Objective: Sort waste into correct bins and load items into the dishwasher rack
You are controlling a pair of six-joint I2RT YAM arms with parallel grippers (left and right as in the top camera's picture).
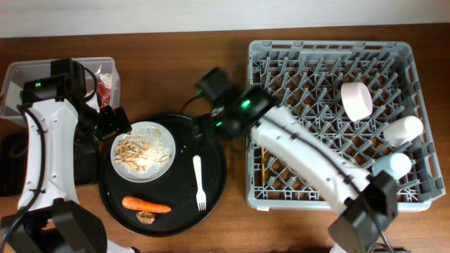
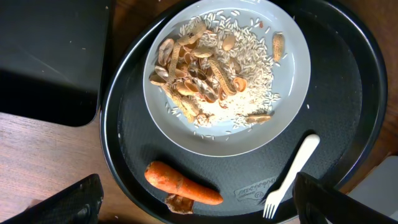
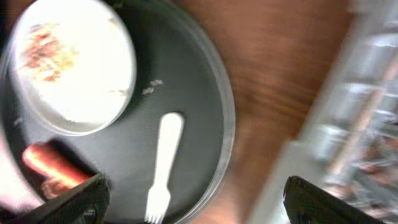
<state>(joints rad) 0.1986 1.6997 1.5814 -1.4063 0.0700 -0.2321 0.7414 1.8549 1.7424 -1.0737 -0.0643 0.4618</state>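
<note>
Left tool (image 1: 112, 121) is held above the edge of a round white plate (image 1: 167, 139). Its fingers (image 2: 74, 202) are spread wide and nothing is gripped.

Beige crumbly food scraps (image 2: 199, 81), rice grains mixed with nut shells, are heaped on the plate directly under this tool. An orange carrot (image 2: 183, 185) and a small brown morsel (image 2: 179, 204) are seen between its fingertips in the wrist view. Both lie on a large round black tray (image 1: 214, 193), off the plate.

A shallow black rectangular tray (image 2: 50, 56) lies just beside the left tool, on the side away from the plate, partly hidden by the arm. A clear plastic rectangular tub (image 1: 17, 76) stands near the left tool on the wooden bench (image 1: 176, 70). A crumpled red-and-white snack wrapper (image 1: 105, 81) is seen inside it.

Right tool (image 3: 205, 200) is also spread wide and empty. It is held over the round tray's rim. A white fork (image 3: 163, 163) lies flat on the tray under this tool, apart from the plate.

A large square grey plastic rack (image 1: 330, 50) stands just beside the right tool. Well away from the tool, at the rack's far side, a small pale pink bowl (image 1: 356, 100) stands on edge, with a white cup (image 1: 403, 130) and a light blue cup (image 1: 391, 166) near it.
</note>
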